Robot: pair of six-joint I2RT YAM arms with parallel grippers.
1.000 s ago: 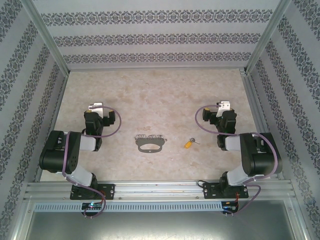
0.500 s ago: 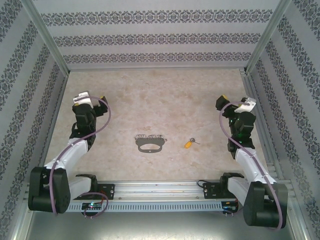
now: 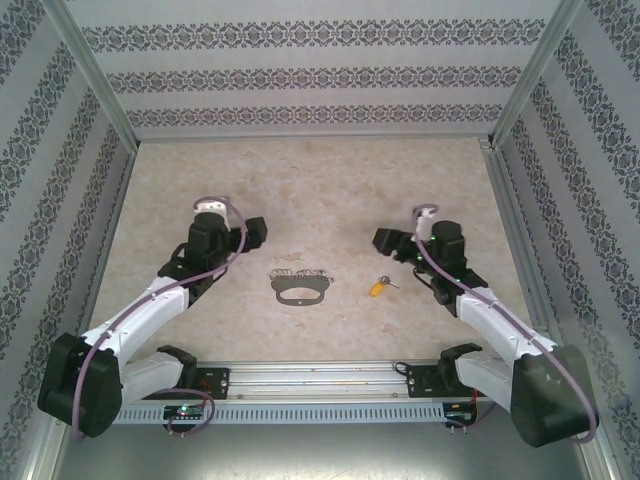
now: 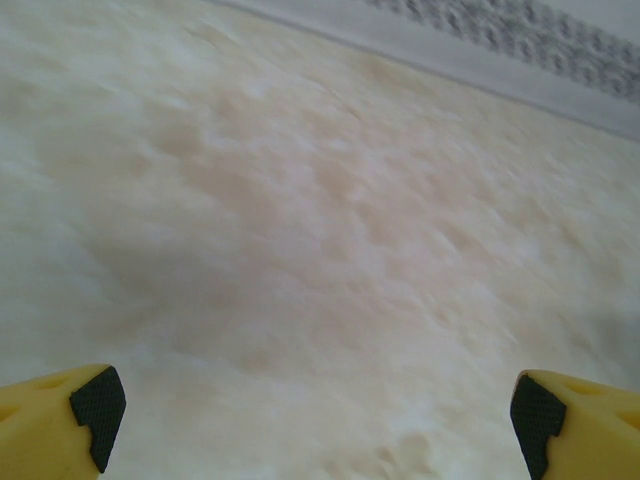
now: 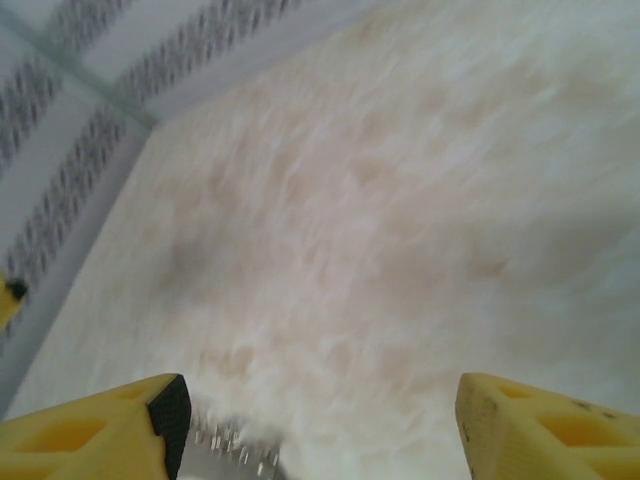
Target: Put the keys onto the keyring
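The left gripper [image 3: 256, 232] sat left of the frame's centre in the top view, pointing toward the middle, its fingers wide apart with nothing between them. In the left wrist view its two yellow fingers [image 4: 60, 415] with black pads stood at the bottom corners, and between them lay bare, blurred table.

The right gripper [image 3: 384, 240] sat right of centre in the top view, pointing left toward the middle. In the right wrist view its fingers [image 5: 120, 425] were also apart and clamped on nothing.

The keyring [image 3: 299, 287] lay flat on the pale marbled table [image 3: 320, 180], just below the frame's centre, between the two grippers and lower in the frame than both. Its fringe of tiny pale metal bits ran along its upper edge. Part of that fringed edge showed at the bottom of the right wrist view [image 5: 235, 452], just beside the left-hand finger.

The key [image 3: 377, 288], with its yellow head, lay on the table to the right of the keyring and apart from it. It was just below and left of the right gripper. Neither gripper touched it.
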